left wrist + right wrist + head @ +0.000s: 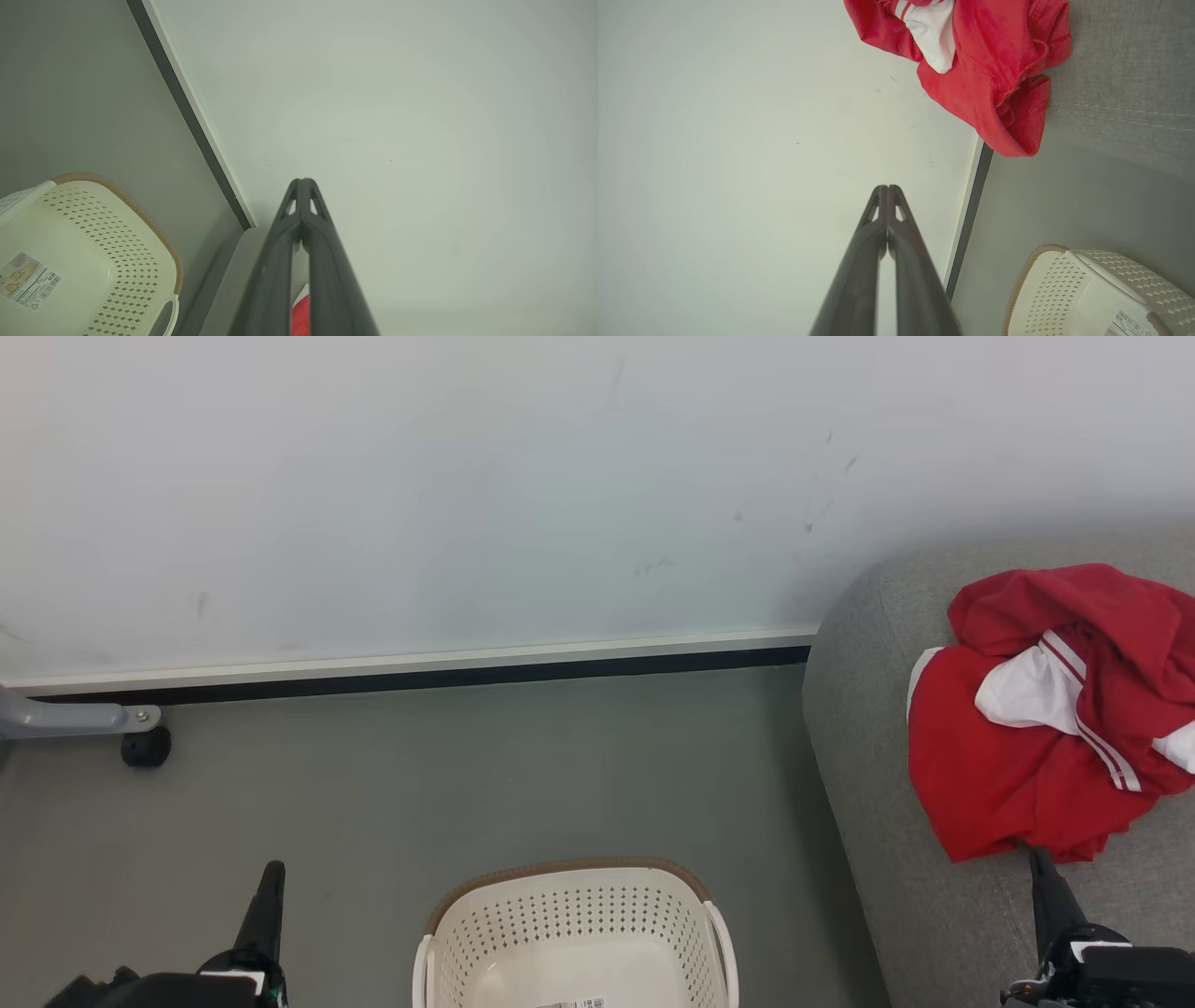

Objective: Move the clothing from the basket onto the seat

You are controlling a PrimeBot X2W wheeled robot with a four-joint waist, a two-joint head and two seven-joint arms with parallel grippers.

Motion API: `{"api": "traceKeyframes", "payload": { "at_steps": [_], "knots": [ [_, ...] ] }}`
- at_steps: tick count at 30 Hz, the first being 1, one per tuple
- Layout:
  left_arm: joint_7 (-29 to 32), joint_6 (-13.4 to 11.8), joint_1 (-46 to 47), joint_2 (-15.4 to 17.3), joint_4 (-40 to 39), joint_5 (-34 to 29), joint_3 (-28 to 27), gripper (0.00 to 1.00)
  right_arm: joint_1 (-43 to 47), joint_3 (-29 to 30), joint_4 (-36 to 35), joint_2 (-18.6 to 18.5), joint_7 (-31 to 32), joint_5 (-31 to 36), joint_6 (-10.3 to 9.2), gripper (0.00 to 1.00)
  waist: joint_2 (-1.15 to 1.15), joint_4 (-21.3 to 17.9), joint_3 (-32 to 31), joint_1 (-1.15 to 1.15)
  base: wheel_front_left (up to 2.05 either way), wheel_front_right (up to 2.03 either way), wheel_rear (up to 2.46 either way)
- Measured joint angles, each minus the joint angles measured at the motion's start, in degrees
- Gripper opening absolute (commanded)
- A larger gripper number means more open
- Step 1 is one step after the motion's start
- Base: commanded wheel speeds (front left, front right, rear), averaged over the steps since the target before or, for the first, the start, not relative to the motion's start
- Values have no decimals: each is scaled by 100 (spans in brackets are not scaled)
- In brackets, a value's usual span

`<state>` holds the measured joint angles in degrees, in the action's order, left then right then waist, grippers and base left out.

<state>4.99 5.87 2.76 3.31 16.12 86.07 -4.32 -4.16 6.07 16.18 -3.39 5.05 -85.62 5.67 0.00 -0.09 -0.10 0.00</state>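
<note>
L claw (272,871) sits low on my left, R claw (1036,855) low on my right. Both are pinched tight, tips meeting, nothing betw. the fingers.

Betw. them, just ahead on the floor (485,775), is the basket (560,870). What I see of its bottom is bare cream plastic w/ only a barcode label (574,1002), no red in it. So by my read the carrying is done, & the step in hand is a clean pull-away & check, not another grab.

Further out on my right is the seat (868,737), w/ the clothing (1018,784) bunched on top: red w/ white panels, one crumpled heap. In the head view my R tip sits right at the heap's near hem; can't tell if it touches. The R wrist view has the fingers bare & the cloth apart from the tips, so prob. not snagged.

How I'd do it well:
- Draw R claw back along its own line, slow, no sideways sweep, so a finger can't hook the hem & drag the heap off.
- Watch the fold nearest the seat's rounded edge, since that's the bit closest to dropping to the floor. If it slides, re-grab & set it further in.
- Park L claw where it is, clear of the basket.

Far end: dark skirting (420,674) & pale wall (467,476), a caster (146,747) far left. None of it is in my way.
</note>
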Motion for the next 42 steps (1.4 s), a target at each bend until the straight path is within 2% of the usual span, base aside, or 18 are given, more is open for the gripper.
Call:
{"api": "traceKeyframes", "payload": {
  "at_steps": [9, 42],
  "knots": [
    [151, 103, 165, -81, 68, 505, -87, 0, -76, 155, 90, 77, 145, -576, 113, 0, 0, 9, 21, 0, 0, 0, 0],
    [151, 120, 179, -86, 80, 559, -91, 0, -108, 159, 92, 85, 144, -580, 123, 0, 0, 9, 20, 0, 0, 0, 0]
  ]
}}
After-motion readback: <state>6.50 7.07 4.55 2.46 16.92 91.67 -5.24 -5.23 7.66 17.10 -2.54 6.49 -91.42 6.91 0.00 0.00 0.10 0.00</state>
